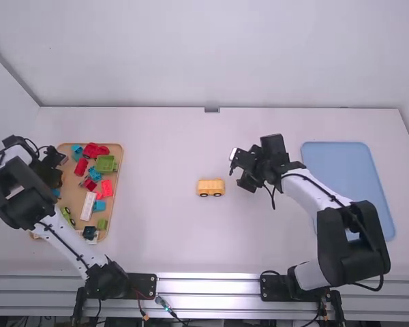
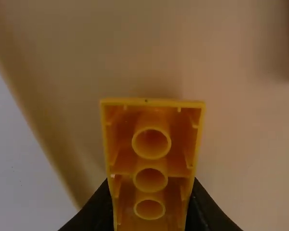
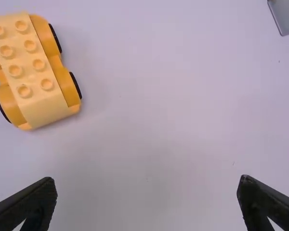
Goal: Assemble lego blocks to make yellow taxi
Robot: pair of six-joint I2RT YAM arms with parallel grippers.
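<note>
High view: yellow car base (image 1: 210,187) near the middle of the table (image 1: 163,231), wheels down. Left arm (image 1: 65,235) by the wood tray (image 1: 120,151) of toy blocks (image 1: 105,163). Right arm (image 1: 307,194) near the car base. Best now: lift slowly, straight up, with no bumping of the toy blocks, then go across to the car base.

Left wrist view: yellow block (image 2: 151,166) pinched in the left gripper (image 2: 150,192), round holes facing the camera. Keep a snug squeeze, no slipping. Probably need to turn the yellow block, holes down, before any pressing.

Right wrist view: right gripper (image 3: 147,182) wide apart, nothing in the middle. Little studs (image 3: 38,64) on top of the car base, facing up. Maybe hold the sides of the car base to stop any rolling. Then match holes to little studs and press straight down, soft first, then harder. Watch for a crooked fit.
</note>
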